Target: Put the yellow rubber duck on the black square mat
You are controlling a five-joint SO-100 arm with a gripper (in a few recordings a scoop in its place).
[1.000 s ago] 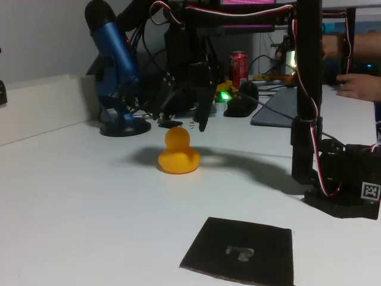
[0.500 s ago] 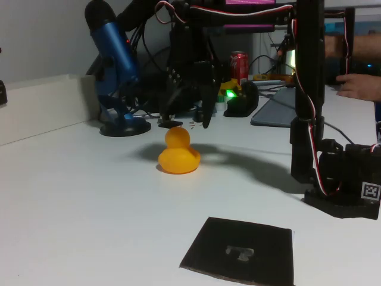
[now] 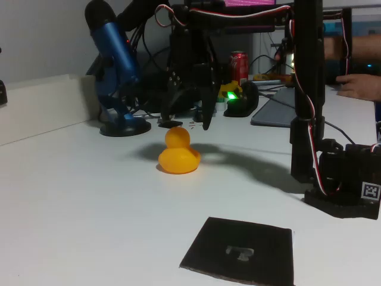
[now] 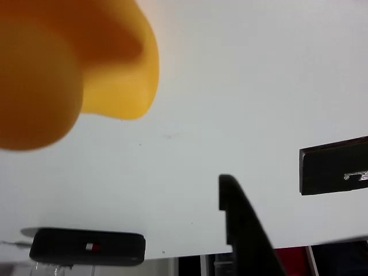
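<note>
One small glossy yellow rubber duck sits directly beneath my claw, jaws apart; black square mat lies nearer, right.

The glossy orange-yellow duck sits upright on the white table, well apart from the thin matte black mat, which lies flat nearer the camera with a pale grey mark at its centre.
</note>
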